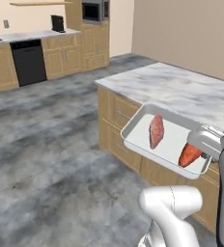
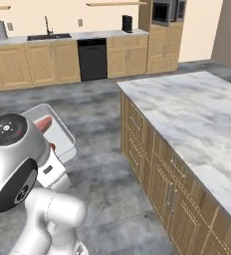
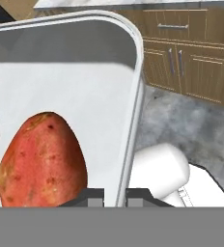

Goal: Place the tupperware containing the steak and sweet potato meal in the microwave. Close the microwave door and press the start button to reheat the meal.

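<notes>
1. While it hangs in the air beside the marble surface [image 1: 181, 89], the shallow translucent whitish tray, the tupperware [image 1: 143, 126], is pinched at its near right rim by the gripper [image 3: 115, 195].
2. Rigid and light, it likely tips easily.
3. Loose red steak [image 1: 156, 130] and orange sweet potato [image 3: 41, 161] may slide.

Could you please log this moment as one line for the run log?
claw: shut on tupperware rim | tupperware: carried off island counter | inside: steak, sweet potato
</notes>
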Available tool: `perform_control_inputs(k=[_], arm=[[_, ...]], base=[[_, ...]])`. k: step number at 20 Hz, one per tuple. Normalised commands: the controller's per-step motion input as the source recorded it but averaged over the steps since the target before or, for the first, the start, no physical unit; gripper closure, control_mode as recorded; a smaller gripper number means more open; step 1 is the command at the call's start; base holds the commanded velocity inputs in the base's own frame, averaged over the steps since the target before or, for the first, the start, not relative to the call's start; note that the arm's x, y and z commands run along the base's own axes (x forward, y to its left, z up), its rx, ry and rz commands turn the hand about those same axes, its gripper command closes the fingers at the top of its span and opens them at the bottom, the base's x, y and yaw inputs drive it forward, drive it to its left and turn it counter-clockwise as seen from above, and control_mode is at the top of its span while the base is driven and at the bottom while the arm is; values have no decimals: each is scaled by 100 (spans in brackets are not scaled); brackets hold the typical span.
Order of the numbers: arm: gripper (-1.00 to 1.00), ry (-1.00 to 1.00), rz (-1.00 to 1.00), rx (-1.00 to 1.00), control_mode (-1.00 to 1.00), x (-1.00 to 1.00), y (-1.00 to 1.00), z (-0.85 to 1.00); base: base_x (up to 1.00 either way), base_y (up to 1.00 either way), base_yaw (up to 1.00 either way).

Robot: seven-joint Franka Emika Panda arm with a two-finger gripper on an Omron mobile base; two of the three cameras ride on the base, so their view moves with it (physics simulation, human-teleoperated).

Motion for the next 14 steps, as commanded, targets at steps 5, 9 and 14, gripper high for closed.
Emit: perform_control_inputs(k=[5, 9, 14], arm=[[100, 0, 0, 0, 100, 0, 0, 0], [100, 0, 0, 0, 100, 0, 0, 0], [100, 0, 0, 0, 100, 0, 0, 0]], base=[[100, 67, -7], [100, 66, -5], [100, 62, -5]])
